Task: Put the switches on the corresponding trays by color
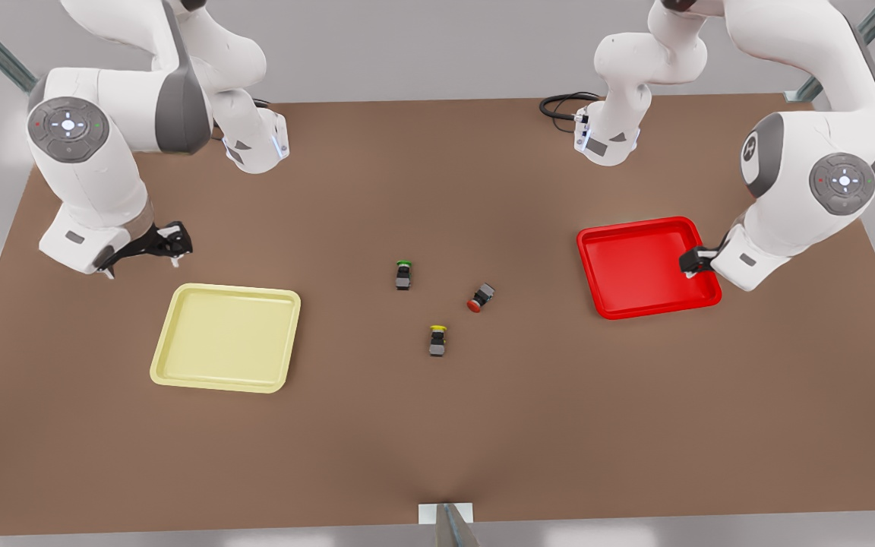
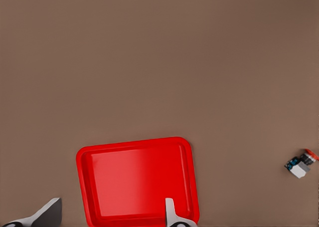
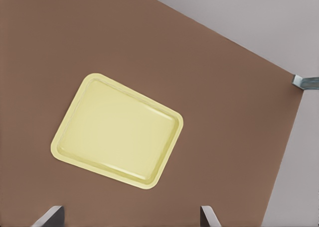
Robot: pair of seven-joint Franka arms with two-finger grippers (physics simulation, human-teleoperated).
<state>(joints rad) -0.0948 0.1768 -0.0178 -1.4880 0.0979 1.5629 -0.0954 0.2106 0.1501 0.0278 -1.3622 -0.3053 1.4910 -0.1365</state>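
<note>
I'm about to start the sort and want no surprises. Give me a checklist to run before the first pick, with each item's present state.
1. Yellow tray holds nothing: ok.
2. Red tray holds nothing: ok, though the left gripper hangs over its rim.
3. Yellow switch and red switch lie apart on the table, with room around each: ok.
4. Green switch set apart from both: ok.
5. Left gripper jaws open, nothing held: ok.
6. Right gripper beside the yellow tray, jaws open, nothing held: ok.
</note>
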